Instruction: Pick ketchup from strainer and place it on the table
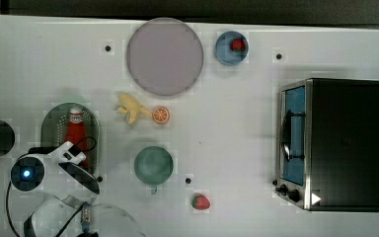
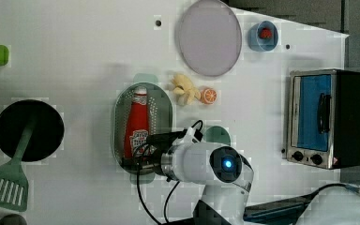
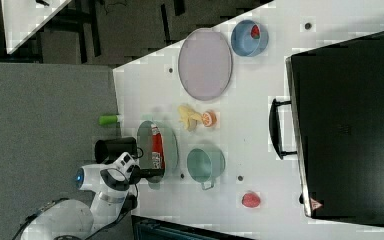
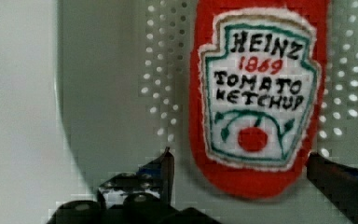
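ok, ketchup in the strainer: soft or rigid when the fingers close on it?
Likely soft: the ketchup looks like stitched felt with fuzzy edges, so it should squash and weigh little. Lying flat in the strainer, it probably won't roll. The gripper is open around its base.

A dark floor (image 3: pixel 130 30) lies past the bench's far edge in the right view, and a grey panel (image 3: pixel 40 130) flanks its side (flat and plain). A second white surface (image 3: pixel 30 15) sits at that picture's upper left corner. Lighting is even.
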{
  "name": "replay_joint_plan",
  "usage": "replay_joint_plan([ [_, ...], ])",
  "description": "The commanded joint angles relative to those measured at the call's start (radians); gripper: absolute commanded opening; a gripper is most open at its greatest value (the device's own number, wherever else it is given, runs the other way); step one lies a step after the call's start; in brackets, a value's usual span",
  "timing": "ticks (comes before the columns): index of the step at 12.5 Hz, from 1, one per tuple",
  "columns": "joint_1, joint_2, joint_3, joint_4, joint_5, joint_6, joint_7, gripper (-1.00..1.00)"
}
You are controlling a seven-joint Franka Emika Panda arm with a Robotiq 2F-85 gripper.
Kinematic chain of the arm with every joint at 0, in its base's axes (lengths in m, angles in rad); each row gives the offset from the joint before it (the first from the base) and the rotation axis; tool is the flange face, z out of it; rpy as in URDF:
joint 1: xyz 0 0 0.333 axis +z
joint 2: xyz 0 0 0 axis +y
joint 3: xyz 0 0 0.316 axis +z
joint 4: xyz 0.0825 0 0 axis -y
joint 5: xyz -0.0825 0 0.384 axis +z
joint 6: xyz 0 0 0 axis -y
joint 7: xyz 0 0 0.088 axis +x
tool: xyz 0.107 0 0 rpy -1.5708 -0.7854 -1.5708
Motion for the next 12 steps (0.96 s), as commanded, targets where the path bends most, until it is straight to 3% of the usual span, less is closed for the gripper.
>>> replay_joint_plan([
  [1,0.04,0.032,-0.042,0.074,-0.029,-0.001,0.116,1.0],
  [3,0.053,0.046,-0.057,0.084,-0.039,-0.004,0.124,0.91],
  [6,0.053,0.037,-0.05,0.086,-0.041,-0.001,0.127,0.21],
  [10,0.042,-0.055,-0.025,0.088,-0.037,-0.037,0.127,0.19],
  [12,0.024,-0.148,0.012,0.088,0.016,-0.104,0.127,0.19],
])
